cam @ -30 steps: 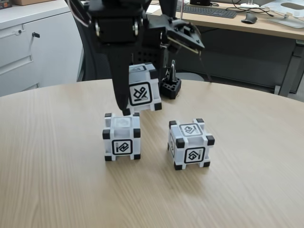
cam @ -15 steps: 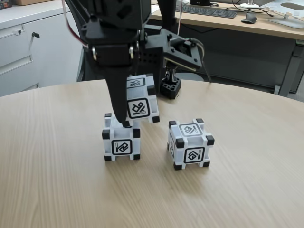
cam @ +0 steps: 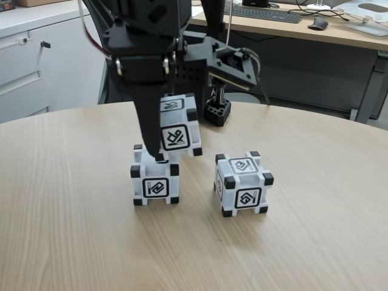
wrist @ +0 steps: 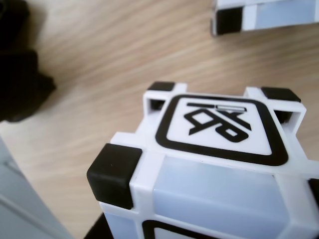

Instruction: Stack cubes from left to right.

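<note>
Jaws clamped on raised cube (cam: 177,124), tilted, symbol face toward camera, low edge just above far side of left cube (cam: 155,176). Right cube (cam: 242,183) well apart on surface (cam: 73,242). Wrist view: held cube's (wrist: 219,159) top symbol close-up; another cube's corner (wrist: 264,15) beyond.

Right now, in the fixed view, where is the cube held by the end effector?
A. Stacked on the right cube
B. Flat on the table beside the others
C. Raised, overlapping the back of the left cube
C: the held cube hangs in the end effector, above the left cube.
</note>
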Robot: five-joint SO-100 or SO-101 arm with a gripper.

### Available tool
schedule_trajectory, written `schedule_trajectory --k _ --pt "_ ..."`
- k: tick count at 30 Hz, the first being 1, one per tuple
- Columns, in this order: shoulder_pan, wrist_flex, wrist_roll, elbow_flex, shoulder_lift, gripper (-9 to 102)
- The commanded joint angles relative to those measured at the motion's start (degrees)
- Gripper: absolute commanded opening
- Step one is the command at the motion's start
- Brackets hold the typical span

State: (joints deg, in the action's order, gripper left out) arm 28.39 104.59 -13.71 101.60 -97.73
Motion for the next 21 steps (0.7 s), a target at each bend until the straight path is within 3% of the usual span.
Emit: schedule_trajectory --k 1,7,21 --pt "2.64 1.32 -1.32 -1.93 -0.26 0" --pt "6.50 1.32 -2.46 -1.93 -0.26 0" --pt "5.62 0.53 1.41 -1.93 -0.35 0"
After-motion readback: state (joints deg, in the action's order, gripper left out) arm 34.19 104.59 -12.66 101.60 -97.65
